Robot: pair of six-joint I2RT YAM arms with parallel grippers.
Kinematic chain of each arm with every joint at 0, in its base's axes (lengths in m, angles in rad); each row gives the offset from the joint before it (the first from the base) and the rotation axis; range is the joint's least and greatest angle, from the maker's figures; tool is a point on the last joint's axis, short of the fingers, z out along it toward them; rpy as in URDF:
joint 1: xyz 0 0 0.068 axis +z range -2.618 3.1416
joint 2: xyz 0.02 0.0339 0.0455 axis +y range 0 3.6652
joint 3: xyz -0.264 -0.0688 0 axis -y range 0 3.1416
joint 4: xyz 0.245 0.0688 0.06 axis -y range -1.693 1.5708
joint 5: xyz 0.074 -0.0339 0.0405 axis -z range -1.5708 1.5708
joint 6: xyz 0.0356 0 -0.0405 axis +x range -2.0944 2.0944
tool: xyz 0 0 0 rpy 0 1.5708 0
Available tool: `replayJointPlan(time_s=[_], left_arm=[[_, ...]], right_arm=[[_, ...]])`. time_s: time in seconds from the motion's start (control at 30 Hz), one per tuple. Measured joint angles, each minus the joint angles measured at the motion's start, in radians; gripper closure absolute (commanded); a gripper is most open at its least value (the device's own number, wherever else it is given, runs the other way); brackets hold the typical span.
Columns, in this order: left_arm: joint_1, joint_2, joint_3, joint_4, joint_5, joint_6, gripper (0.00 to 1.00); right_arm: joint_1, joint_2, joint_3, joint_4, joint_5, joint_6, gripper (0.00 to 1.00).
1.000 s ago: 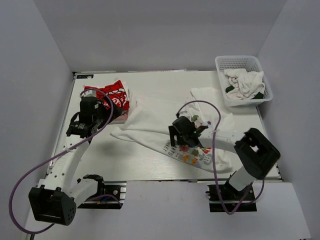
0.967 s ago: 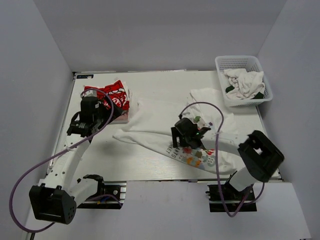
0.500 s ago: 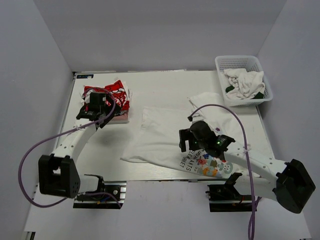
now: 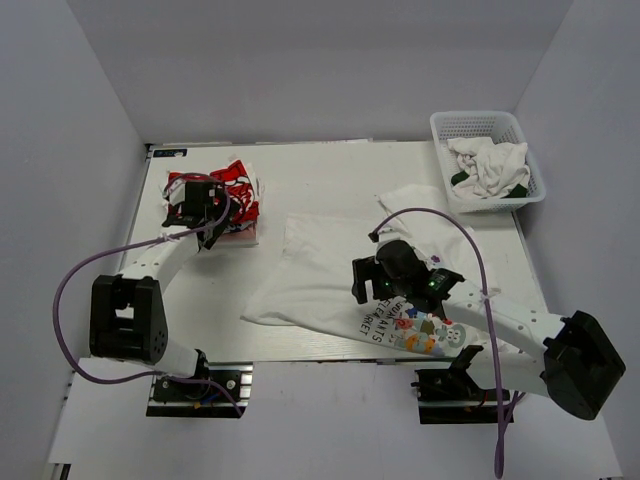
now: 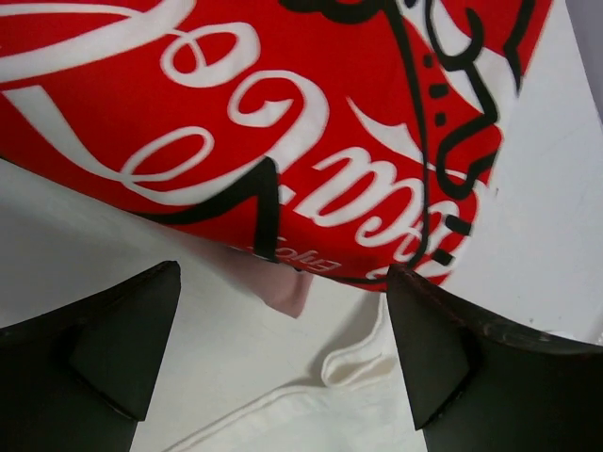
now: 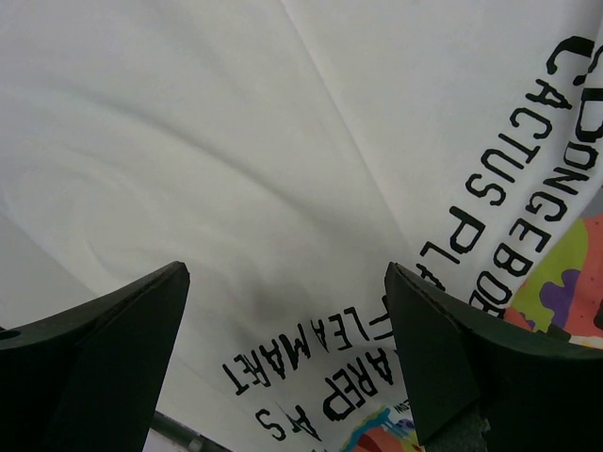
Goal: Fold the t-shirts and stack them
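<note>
the red t-shirt (image 4: 228,190) lies at the far left of the tabletop (image 4: 320,165), bunched into a rough fold on top of a paler layer whose pinkish edge shows beneath it in the left wrist view. its white script and some black lines face up. the left fingers (image 4: 200,205) hang over the near edge of this shirt, spread wide with nothing between them; in the left wrist view the 2 dark tips frame the red cloth's lower border, and a white hem lies on the tabletop just below it. the white t-shirt (image 4: 320,265) is spread loosely across the middle and right of the tabletop, wrinkled. 1 end reaches toward the red t-shirt without clearly touching it, and another part is bunched up near the basket (image 4: 487,125). its colourful cartoon print and dark lettering lie toward the near edge, right of centre. the right fingers (image 4: 365,280) are low over this shirt just left of the print, also spread wide and gripping nothing; the right wrist view shows plain white cloth between the tips, with dark lettering and a patch of bright colour at the right side. the white basket stands at the far right corner of the tabletop and holds a heap of crumpled white cloth (image 4: 490,165) with a dark green bit showing.
</note>
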Motion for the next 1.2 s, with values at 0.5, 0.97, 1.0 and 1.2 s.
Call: replayJointPlan(time_s=[0.5,0.97,1.0,1.2], left_arm=[[0.062,0.204,-0.119,0.347,0.089,0.097,0.00],[0.191,0.349,0.040,0.403,0.113,0.217,0.03],[0.203,0.386,0.080,0.406,0.113,0.219,0.03],[0.254,0.524,0.232,0.446,0.131,0.251,0.05]], right_arm=[[0.000,0.101,0.033,0.028,-0.006,-0.008,0.10],[0.000,0.260,0.144,0.035,0.014,-0.039,0.10],[0.000,0.271,0.153,0.036,0.015,-0.043,0.10],[0.000,0.316,0.201,0.032,0.035,-0.050,0.10]])
